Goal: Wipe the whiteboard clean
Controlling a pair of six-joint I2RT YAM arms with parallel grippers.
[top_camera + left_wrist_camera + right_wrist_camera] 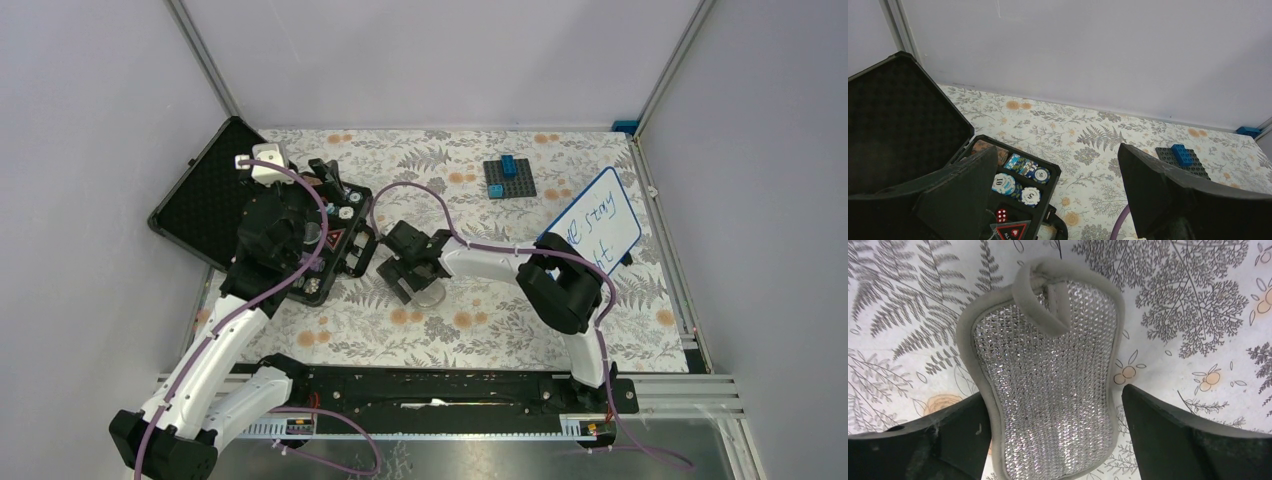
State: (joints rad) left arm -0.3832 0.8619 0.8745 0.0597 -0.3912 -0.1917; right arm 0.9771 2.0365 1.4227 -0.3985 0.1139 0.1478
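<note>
Two arms reach over the flowered table [480, 322]; the whiteboard [598, 220], with blue writing on it, sits at the right edge, partly hidden by the right arm. Left wrist: the left gripper [1057, 155] is spread above a case of chips [1024, 176]. Right wrist: the right gripper [1054, 396] is spread astride a silvery mesh pad [1048, 365].
</note>
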